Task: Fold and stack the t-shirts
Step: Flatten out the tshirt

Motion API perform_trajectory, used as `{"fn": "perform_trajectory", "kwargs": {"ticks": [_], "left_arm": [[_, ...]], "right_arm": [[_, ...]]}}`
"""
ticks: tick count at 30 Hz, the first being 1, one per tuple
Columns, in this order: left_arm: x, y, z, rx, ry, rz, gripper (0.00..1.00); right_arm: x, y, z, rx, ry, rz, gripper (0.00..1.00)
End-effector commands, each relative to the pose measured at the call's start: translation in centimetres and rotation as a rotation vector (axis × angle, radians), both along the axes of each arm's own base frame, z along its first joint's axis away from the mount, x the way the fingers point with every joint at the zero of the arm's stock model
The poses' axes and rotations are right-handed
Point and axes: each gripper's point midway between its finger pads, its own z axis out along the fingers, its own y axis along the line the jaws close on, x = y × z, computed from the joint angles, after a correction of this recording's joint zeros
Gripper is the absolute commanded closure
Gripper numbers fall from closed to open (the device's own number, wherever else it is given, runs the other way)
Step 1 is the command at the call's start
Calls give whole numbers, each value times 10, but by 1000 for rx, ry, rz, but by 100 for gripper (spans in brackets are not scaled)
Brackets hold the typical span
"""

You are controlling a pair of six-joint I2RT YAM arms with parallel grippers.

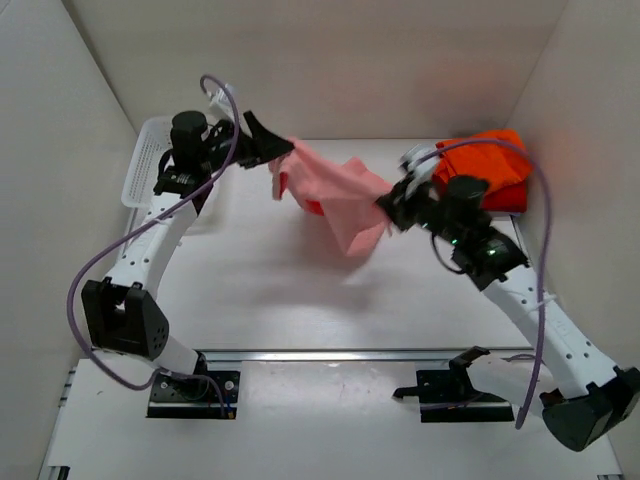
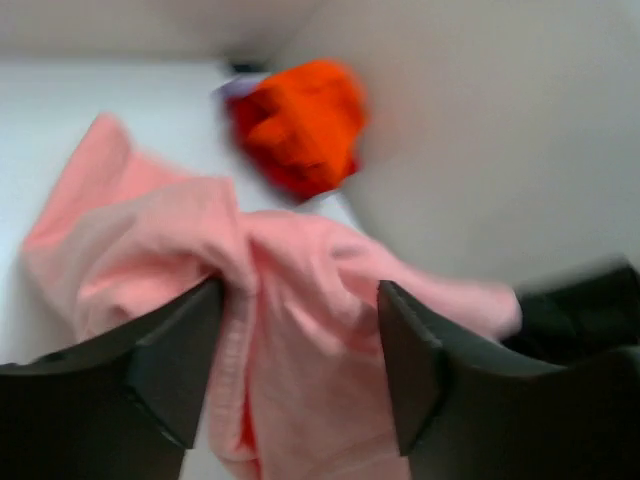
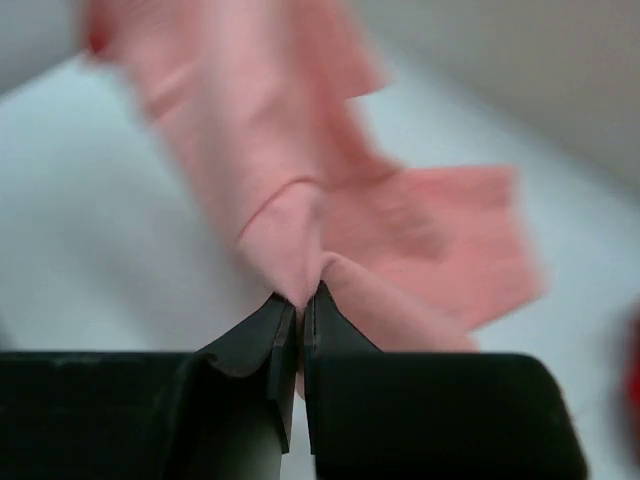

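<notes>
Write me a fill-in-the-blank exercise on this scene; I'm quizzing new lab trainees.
1. The shirt pinched by the right gripper is ___ in colour.
2. The left gripper has its jaws ___.
3. The orange shirts lie in the far ___ corner of the table.
4. The white basket sits on the robot's ___ side.
Missing words: pink, open, right, left.

Pink t-shirt (image 1: 340, 195) aloft; orange t-shirt (image 1: 485, 160) beyond
</notes>
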Motion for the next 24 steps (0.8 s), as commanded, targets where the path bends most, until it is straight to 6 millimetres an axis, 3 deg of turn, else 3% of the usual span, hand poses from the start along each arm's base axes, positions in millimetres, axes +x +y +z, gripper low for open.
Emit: {"fn": "perform_trajectory", "kwargs": {"ticks": [1, 2, 3, 5, 8, 11, 12, 13, 14, 15, 16, 18, 19, 21, 22, 23, 24], "left_arm": [[34, 68, -124, 127, 251, 219, 23], [32, 78, -124, 124, 253, 231, 23], [29, 87, -133, 129, 271, 249, 22], [19, 95, -130, 156, 247, 272, 23], [-5, 98, -146, 195, 272, 291, 21], [-23, 107, -155, 183, 282, 311, 21], [-28, 108, -151, 169, 273, 303, 20], [-36, 106, -159, 168, 302, 295, 21], [-44, 102, -166, 159, 327, 275, 22], [-54, 95, -164, 155, 321, 250, 23], [-65, 85, -175, 168, 353, 222, 23], [-90, 69, -182, 177, 362, 179, 26], [-105, 61, -198, 192, 399, 151, 27], [-138, 47, -220, 207, 444, 110, 29], [-152, 36, -229, 220, 463, 70, 28], [-168, 30, -244, 237, 493, 49, 28], [-182, 28, -258, 241, 530, 39, 26]], "right_arm": [[-69, 66, -92, -88, 250, 340, 100], [-91, 86, -121, -111, 336, 440, 100], [-111, 100, -128, -114, 368, 517, 100], [-150, 125, -164, -126, 487, 683, 100], [-194, 147, -182, -48, 623, 847, 100], [-210, 151, -187, 12, 672, 935, 97], [-215, 151, -191, 13, 695, 971, 84], [-216, 148, -189, 27, 705, 985, 62], [-221, 146, -190, 37, 730, 1032, 52], [-218, 144, -186, 45, 740, 1040, 42], [-213, 141, -188, 35, 734, 1018, 36], [-188, 134, -188, -3, 660, 864, 32], [-172, 129, -185, 6, 630, 788, 31], [-125, 102, -187, 75, 619, 491, 34], [-91, 77, -187, 131, 604, 353, 37], [-69, 49, -191, 193, 631, 218, 37], [-59, 38, -195, 216, 643, 173, 36]]}}
